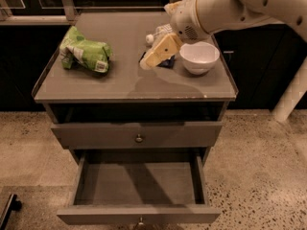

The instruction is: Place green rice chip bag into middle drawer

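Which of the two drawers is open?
The lower drawer, pulled out; the upper drawer sits shut. The hand hovers over the tabletop beside the white bowl.
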`<state>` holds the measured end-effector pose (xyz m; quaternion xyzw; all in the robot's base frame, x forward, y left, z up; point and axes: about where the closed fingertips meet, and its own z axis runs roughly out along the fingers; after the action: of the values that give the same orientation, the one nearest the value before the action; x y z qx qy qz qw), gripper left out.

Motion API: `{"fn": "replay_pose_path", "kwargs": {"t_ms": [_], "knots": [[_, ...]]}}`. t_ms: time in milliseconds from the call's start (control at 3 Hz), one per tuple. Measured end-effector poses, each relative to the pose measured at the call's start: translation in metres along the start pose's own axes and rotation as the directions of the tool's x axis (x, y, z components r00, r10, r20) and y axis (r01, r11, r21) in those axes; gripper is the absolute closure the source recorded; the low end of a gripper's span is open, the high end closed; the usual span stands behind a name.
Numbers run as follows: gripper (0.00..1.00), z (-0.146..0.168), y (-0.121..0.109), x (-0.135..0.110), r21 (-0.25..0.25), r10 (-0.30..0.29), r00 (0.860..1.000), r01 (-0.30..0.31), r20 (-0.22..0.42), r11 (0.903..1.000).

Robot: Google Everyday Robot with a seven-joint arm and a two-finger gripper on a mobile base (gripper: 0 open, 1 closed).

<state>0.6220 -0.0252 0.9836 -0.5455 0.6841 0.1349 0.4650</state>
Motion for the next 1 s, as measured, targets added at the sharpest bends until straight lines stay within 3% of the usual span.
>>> {"fn": "replay_pose_path", "kwargs": {"t_ms": [1000], "knots": [[0.00,0.100,-0.016,0.003,-0.088,0.024,0.999,-0.020,0.042,0.9959]]}}
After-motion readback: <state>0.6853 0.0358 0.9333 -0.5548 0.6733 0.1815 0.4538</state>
